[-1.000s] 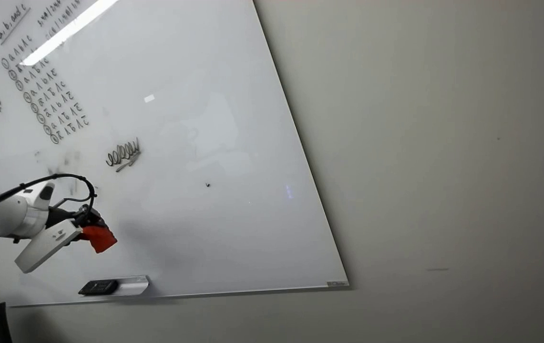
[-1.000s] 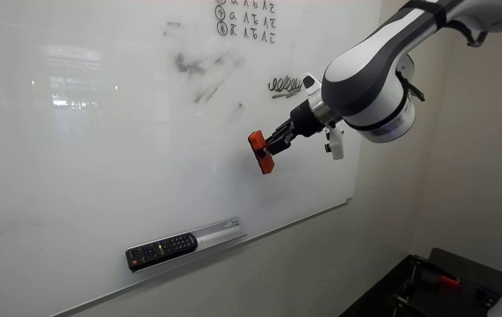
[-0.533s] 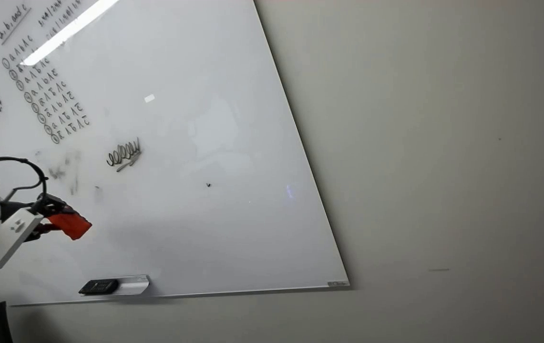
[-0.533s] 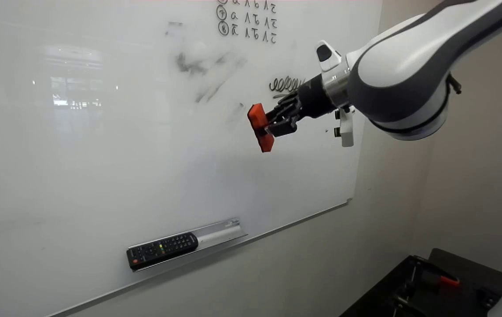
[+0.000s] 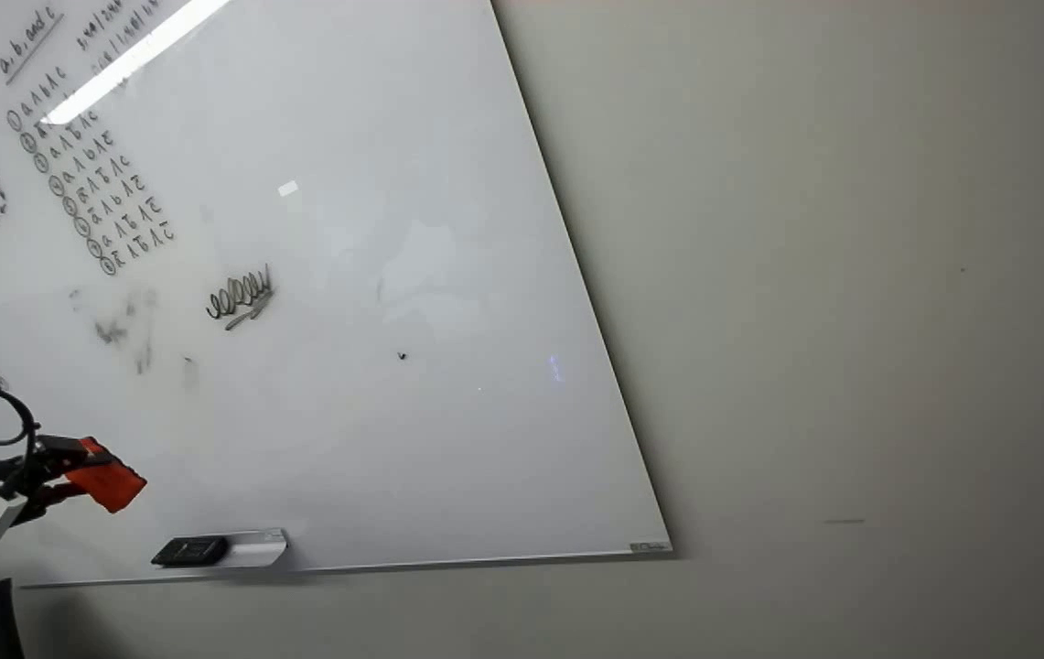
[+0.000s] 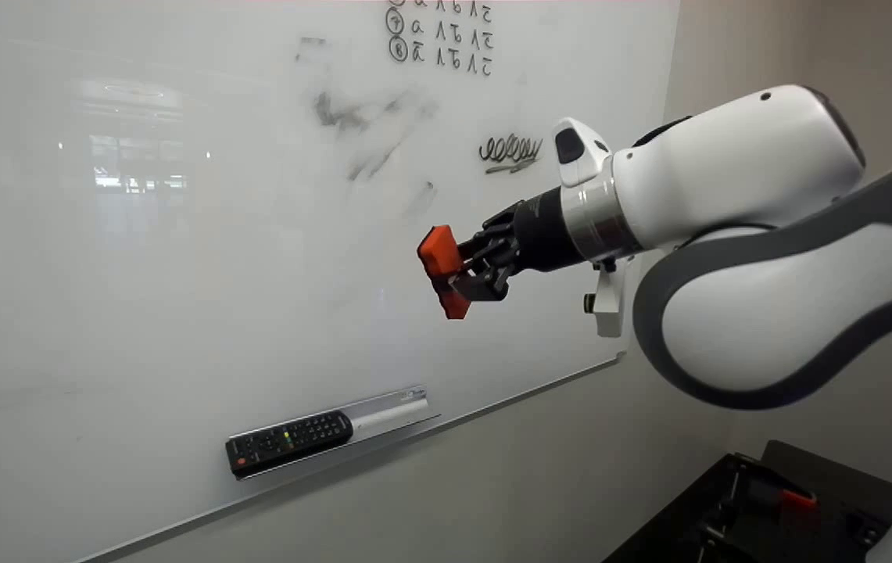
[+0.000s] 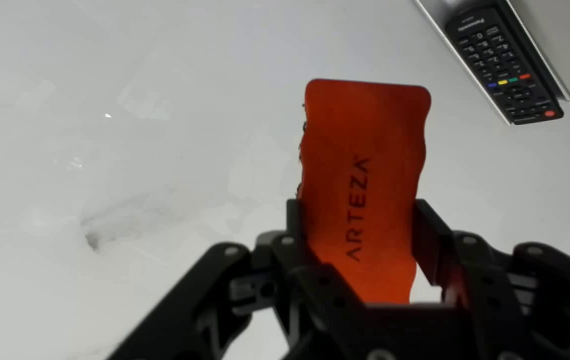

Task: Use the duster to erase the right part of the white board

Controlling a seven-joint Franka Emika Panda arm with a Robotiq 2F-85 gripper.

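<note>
The pincer (image 7: 357,225) is clamped on the duster (image 7: 364,125), that orange-red block with ARTEZA printed on it, fingers (image 7: 430,245) up against both long sides. In an exterior view the arm (image 6: 750,168) reaches in from 3 o'clock and the duster's pretty much dead centre, tilted from about 11 o'clock down to 5, in front of the white board (image 6: 320,313). Honestly can't tell if it's touching the surface. Going round the duster there: black handwriting (image 6: 444,45) at 12, a scribble (image 6: 510,150) at 1, grey smudges (image 6: 344,119) at 11, and a black remote (image 6: 289,444) between 7 and 8, lying in a metal tray (image 6: 391,421) by the board's bottom edge. Way out at 4 there's a dark desk (image 6: 684,524). In the wrist view the remote's at 2 o'clock from the duster, well apart, with a faint smear (image 7: 93,241) around 9. In an exterior view there's also a tiny black mark (image 5: 402,356) at 2 o'clock from the duster.
</note>
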